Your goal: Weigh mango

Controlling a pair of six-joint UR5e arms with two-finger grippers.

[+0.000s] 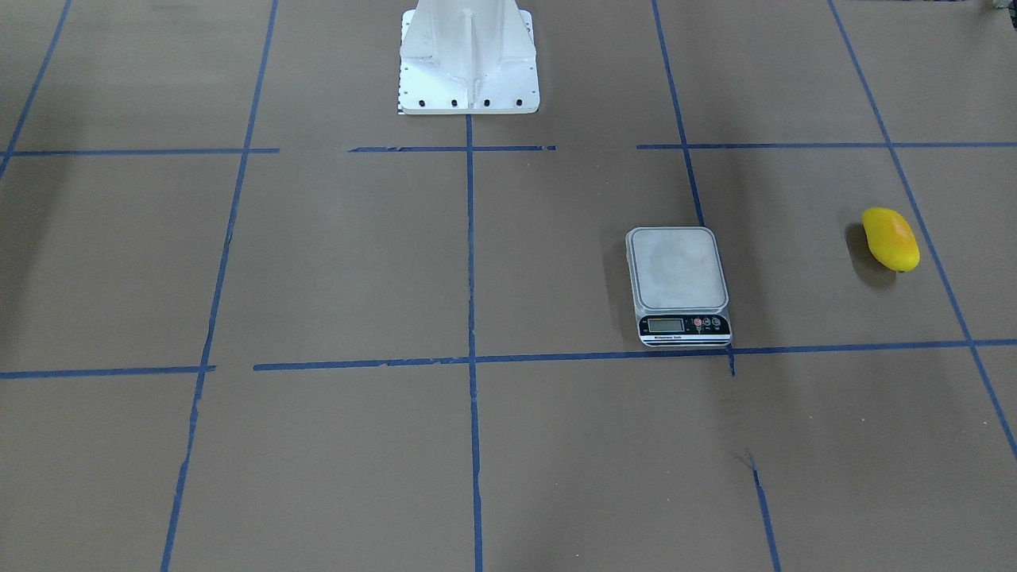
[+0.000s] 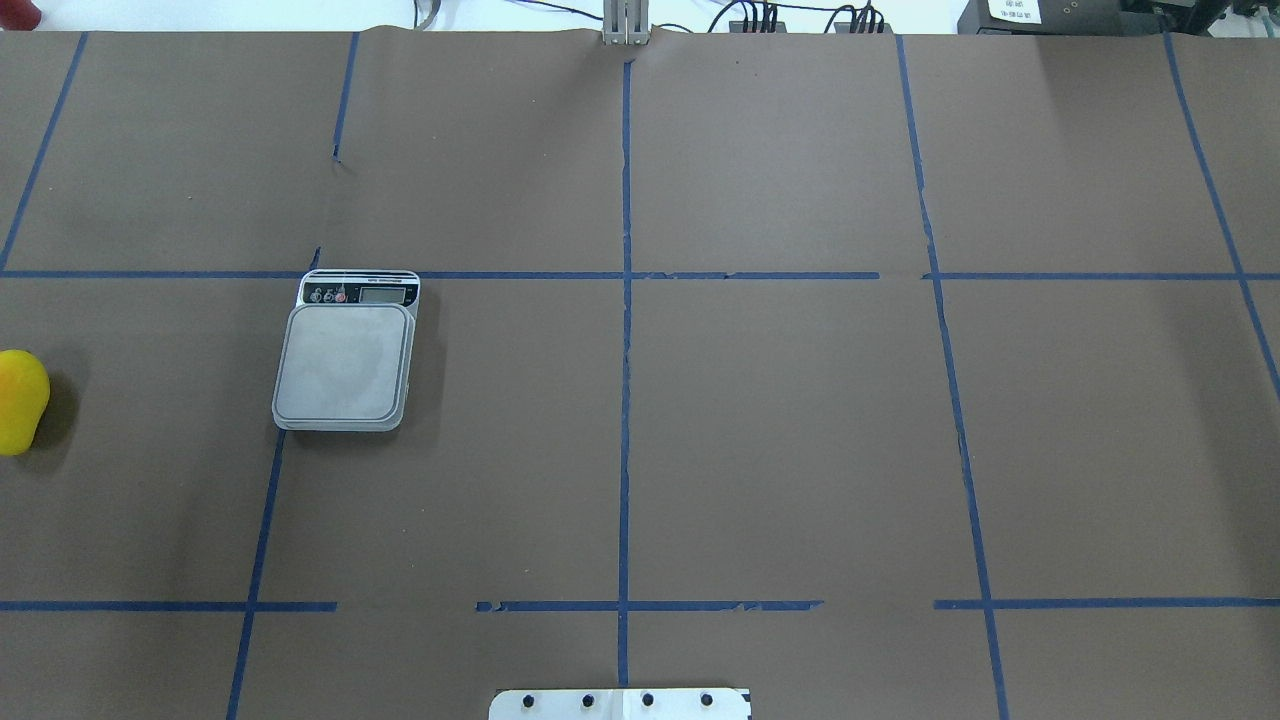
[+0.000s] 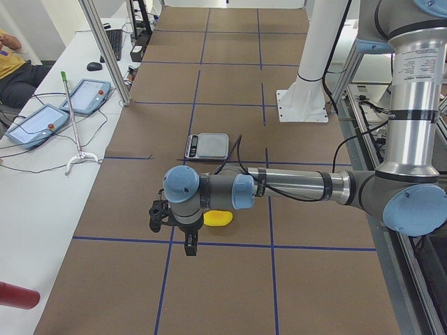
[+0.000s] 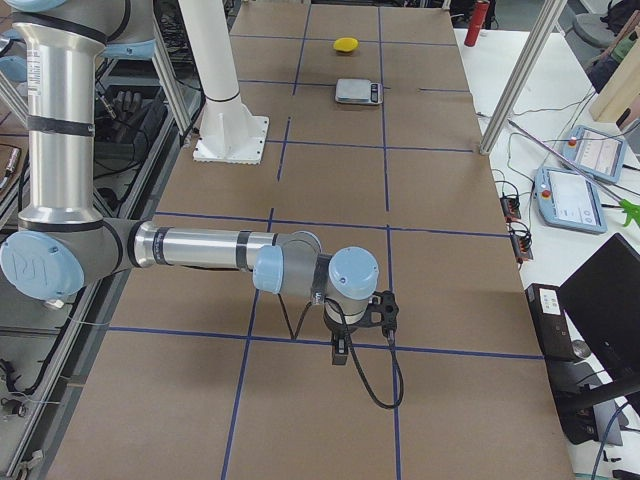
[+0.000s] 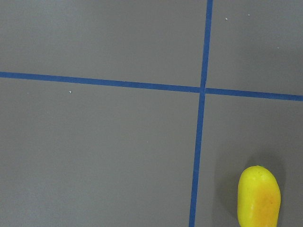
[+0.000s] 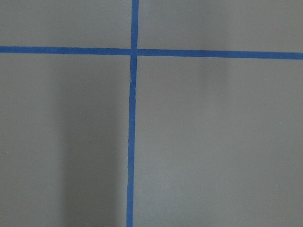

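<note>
The mango (image 1: 891, 238), yellow with an orange blush, lies on the brown table on the robot's far left, apart from the scale. It also shows in the overhead view (image 2: 20, 400), the left wrist view (image 5: 258, 198) and both side views (image 3: 218, 218) (image 4: 346, 44). The scale (image 1: 677, 270) (image 2: 345, 362) (image 3: 207, 145) has a bare platform. My left gripper (image 3: 158, 215) hangs above the table close to the mango; I cannot tell whether it is open or shut. My right gripper (image 4: 387, 310) hangs over the table's far right end; I cannot tell its state either.
The white robot pedestal (image 1: 469, 63) stands at the table's middle edge. Blue tape lines (image 2: 625, 300) grid the brown table. A red cylinder (image 3: 14, 295) lies at the left end. Control tablets (image 3: 85, 95) and cables sit on the operators' bench, behind aluminium posts (image 3: 105, 49).
</note>
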